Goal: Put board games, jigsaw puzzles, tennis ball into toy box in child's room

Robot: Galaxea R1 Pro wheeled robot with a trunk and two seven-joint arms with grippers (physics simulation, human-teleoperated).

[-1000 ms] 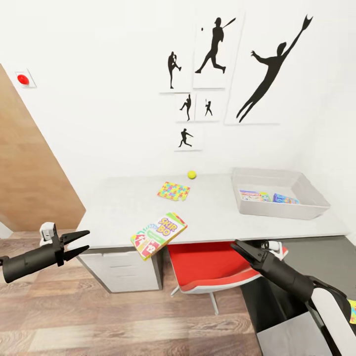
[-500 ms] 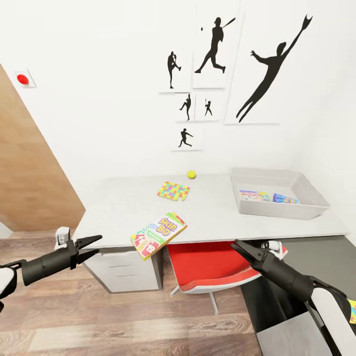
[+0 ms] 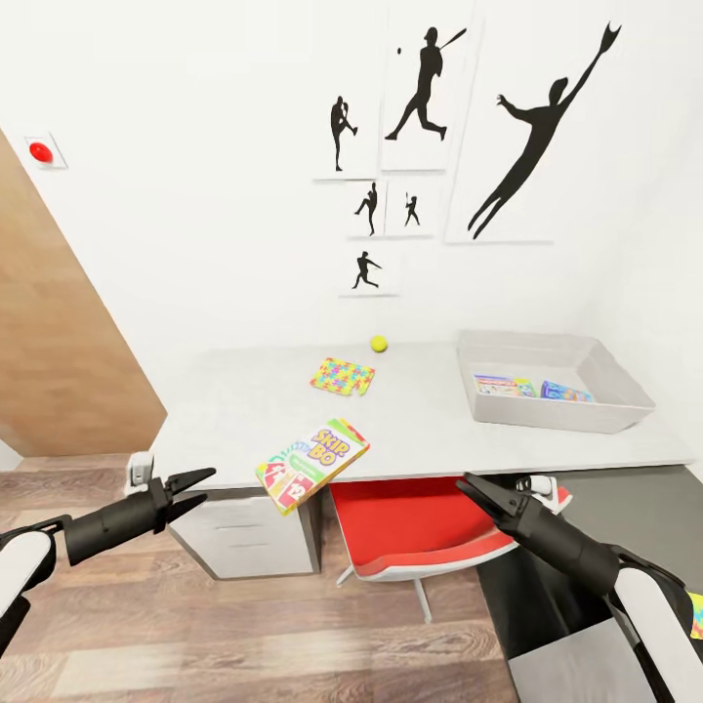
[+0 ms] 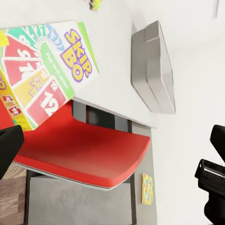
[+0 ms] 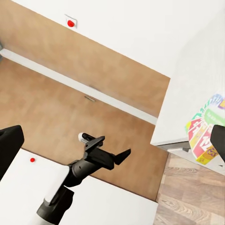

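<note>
Head view: pale desk (image 3: 244,410) against white wall, plank floor. Skip-Bo game (image 3: 312,464) overhangs front edge at 6 o'clock; puzzle (image 3: 343,376) and ball (image 3: 379,344) behind; toy box (image 3: 547,392) at 3 o'clock holds games. Red chair (image 3: 420,527) beneath. Left hand (image 3: 200,488) parted, empty; right hand (image 3: 471,489) state unclear.

Left wrist: game (image 4: 44,89), chair (image 4: 84,152).

Right wrist: left hand (image 5: 115,154) parted.

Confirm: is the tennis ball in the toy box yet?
No, the tennis ball sits on the table, left of the toy box.
</note>
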